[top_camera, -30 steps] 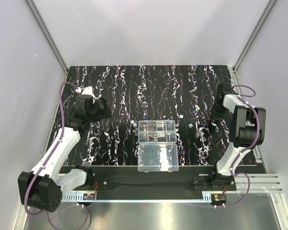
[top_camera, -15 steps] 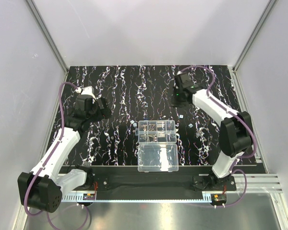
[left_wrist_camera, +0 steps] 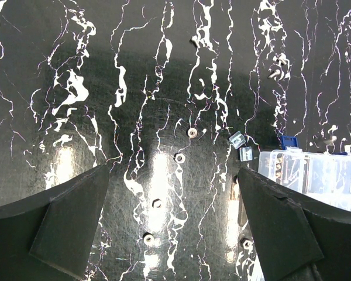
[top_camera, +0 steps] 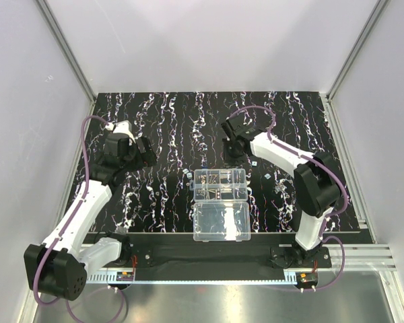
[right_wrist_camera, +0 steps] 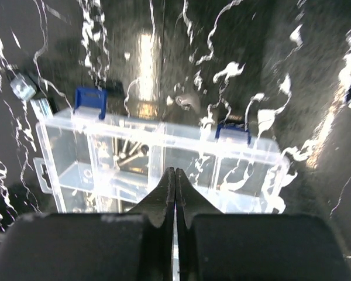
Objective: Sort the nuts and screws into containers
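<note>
Silvery nuts (left_wrist_camera: 179, 158) are lying loose on the table beyond the left gripper's (left_wrist_camera: 172, 175) parted jaws; the right gripper's (right_wrist_camera: 174, 175) jaws are closed above the part-filled box (right_wrist_camera: 164, 130)

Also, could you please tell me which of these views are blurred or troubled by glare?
Right wrist view: blurred, the mat and its streaks and the clear box smeared, with a glare patch on the mat beyond the box. Left wrist view: sharp, but bright reflections wash out patches of the mat. Top view: evenly lit and crisp.
</note>
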